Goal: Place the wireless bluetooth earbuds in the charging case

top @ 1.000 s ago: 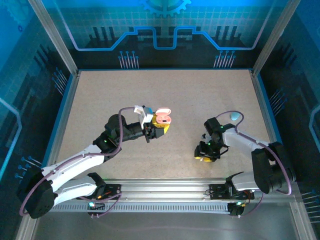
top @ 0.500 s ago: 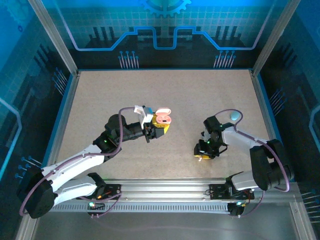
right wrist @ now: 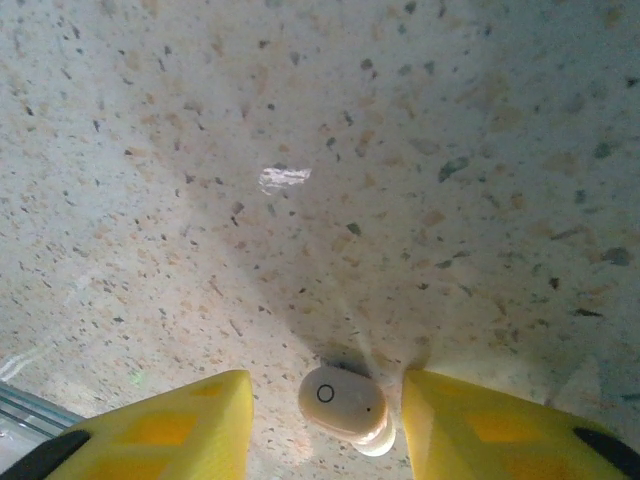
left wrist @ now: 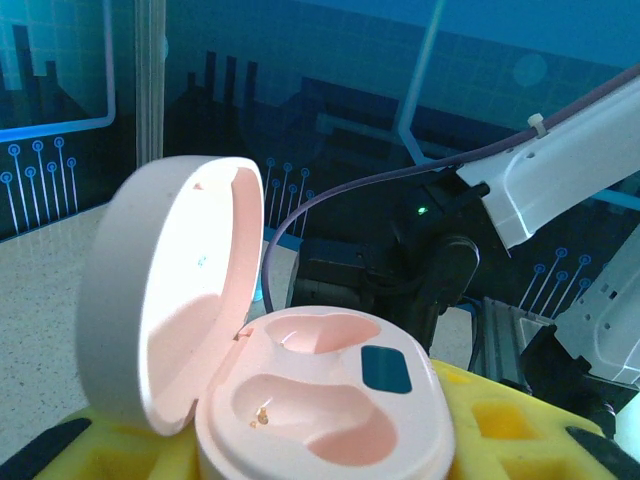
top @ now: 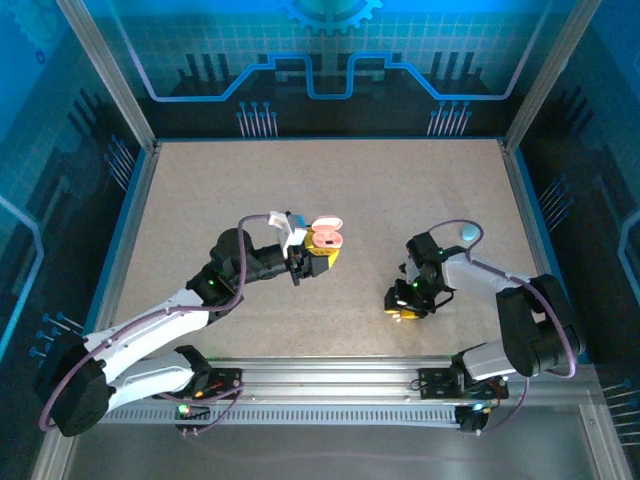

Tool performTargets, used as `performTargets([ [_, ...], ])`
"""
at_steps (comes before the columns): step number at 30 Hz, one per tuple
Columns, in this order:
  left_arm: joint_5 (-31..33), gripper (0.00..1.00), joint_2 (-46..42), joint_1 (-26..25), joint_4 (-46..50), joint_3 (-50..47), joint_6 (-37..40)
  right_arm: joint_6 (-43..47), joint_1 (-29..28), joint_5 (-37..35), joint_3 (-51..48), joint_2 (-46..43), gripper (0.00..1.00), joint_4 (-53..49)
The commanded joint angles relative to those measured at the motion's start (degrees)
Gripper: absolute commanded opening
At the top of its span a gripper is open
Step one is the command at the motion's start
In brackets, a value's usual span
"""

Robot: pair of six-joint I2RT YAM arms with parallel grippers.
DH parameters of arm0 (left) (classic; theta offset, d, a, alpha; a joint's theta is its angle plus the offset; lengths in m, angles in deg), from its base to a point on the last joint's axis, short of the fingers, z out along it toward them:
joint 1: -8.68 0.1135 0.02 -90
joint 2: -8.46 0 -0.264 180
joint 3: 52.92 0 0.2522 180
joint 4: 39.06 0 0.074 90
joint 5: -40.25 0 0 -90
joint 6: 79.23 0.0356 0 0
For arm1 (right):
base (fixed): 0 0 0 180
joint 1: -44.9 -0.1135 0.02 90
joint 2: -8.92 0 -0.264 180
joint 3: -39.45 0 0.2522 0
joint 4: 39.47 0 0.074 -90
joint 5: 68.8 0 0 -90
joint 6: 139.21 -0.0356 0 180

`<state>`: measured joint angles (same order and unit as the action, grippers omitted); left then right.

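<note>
My left gripper (top: 316, 252) is shut on the pink charging case (top: 325, 238), holding it above the table with its lid swung open. In the left wrist view the charging case (left wrist: 320, 390) shows two empty sockets and a dark teal patch, with yellow pads (left wrist: 510, 425) at its sides. My right gripper (top: 402, 308) is down at the table right of centre. Its yellow fingers (right wrist: 170, 430) stand open on either side of one whitish earbud (right wrist: 345, 405) lying on the speckled surface, with a gap on the left and the right finger close to it.
A pale blue rounded object (top: 468, 232) lies on the table behind the right arm. The speckled tabletop (top: 330, 180) is walled by a metal frame and blue panels. The arms' base rail (top: 330, 385) runs along the near edge.
The right gripper has edged slightly left at the table and its jaws have shifted a little. The left arm and the case have not moved.
</note>
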<state>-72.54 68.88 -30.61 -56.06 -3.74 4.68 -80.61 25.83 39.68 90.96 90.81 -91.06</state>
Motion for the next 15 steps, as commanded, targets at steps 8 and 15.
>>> performTargets([
  [8,-0.49,0.36,-0.65,-0.59,-1.74,0.14,-0.93,-0.46,-2.87,4.00,-1.46,-0.32,0.36,0.91],
  [15,-0.37,0.36,-1.01,-0.60,-1.73,0.01,-0.93,-0.68,-5.18,6.30,-1.31,-1.60,0.36,1.03],
])
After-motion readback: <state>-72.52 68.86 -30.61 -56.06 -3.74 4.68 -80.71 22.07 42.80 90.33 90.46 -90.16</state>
